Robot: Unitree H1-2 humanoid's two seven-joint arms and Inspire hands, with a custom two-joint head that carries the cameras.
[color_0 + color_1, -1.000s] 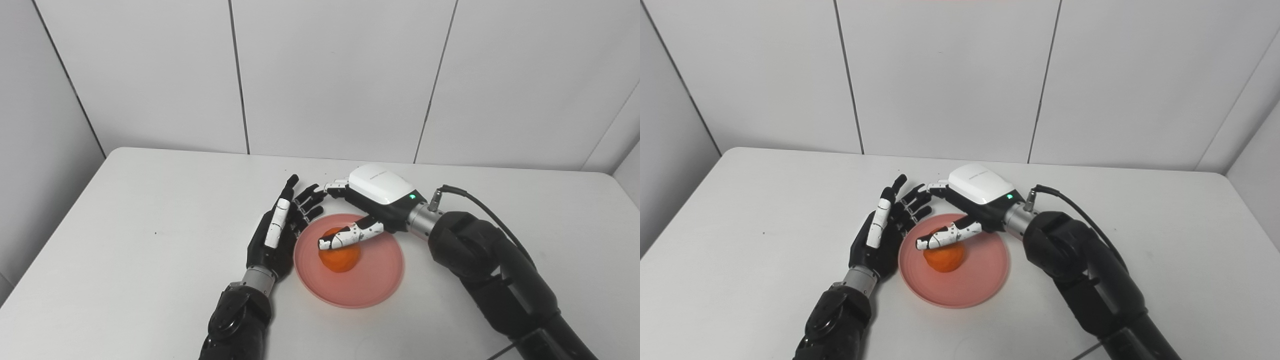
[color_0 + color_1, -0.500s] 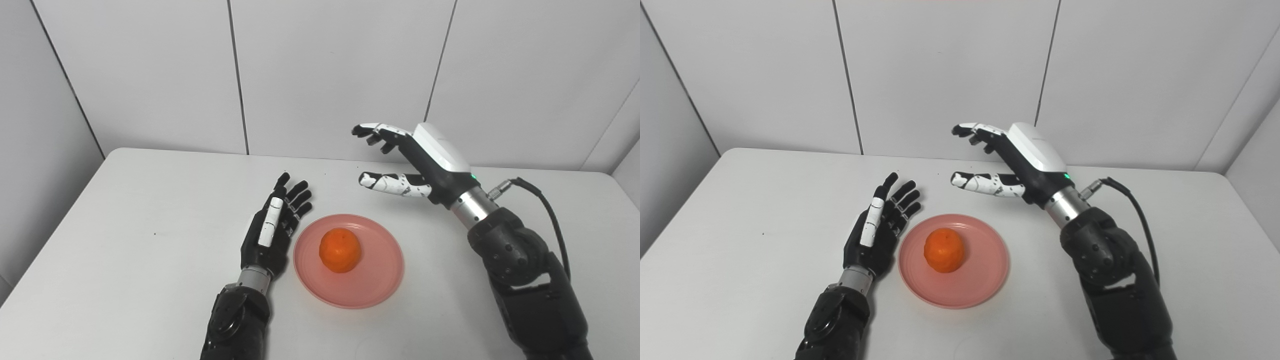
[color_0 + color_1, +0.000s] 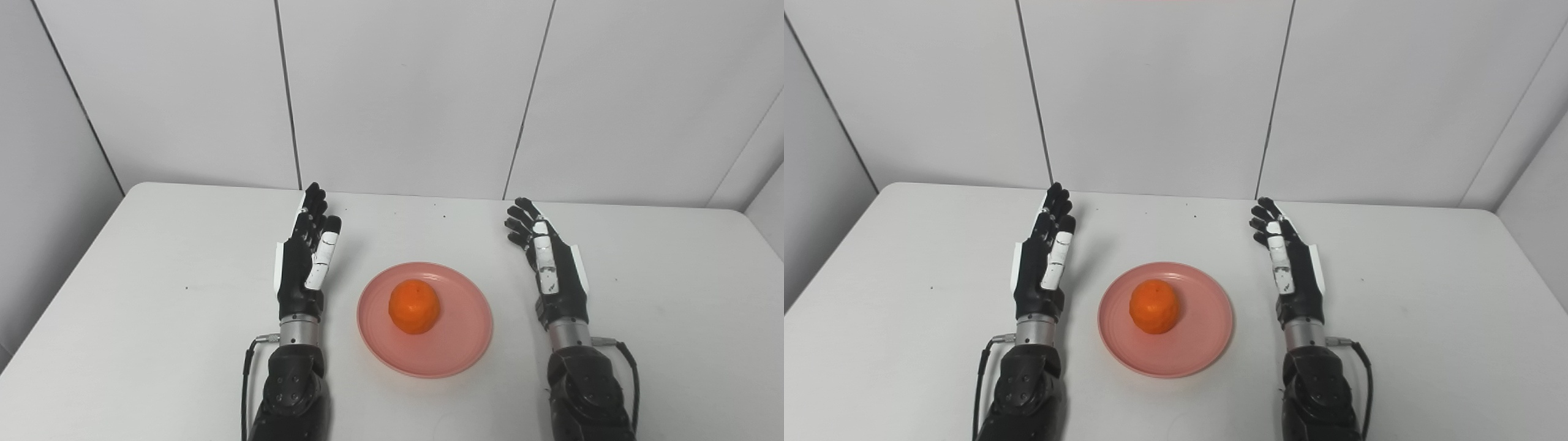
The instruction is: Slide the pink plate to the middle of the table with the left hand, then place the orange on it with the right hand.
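A round, shallow pink plastic plate (image 3: 456, 343) sits near the middle of the white table (image 3: 153, 343), and a round orange fruit (image 3: 414, 306) rests on it, a little toward 10 o'clock of the plate's centre. By the look of things both parts of the task are done, so the step in hand is simply parking the arms without disturbing anything.

The black-and-white left hand (image 3: 304, 266) stands at 9 o'clock of the plate, edge-on, with its fingers straight and held close together, gripping nothing. The black-and-white right hand (image 3: 552, 272) mirrors it at 3 o'clock, its fingers extended and slightly fanned at the tips, also empty. Both are clear of the plate's rim.

To finish well, keep each hand on its own side and away from the rim, since a nudge could skid the light plate and roll the orange.
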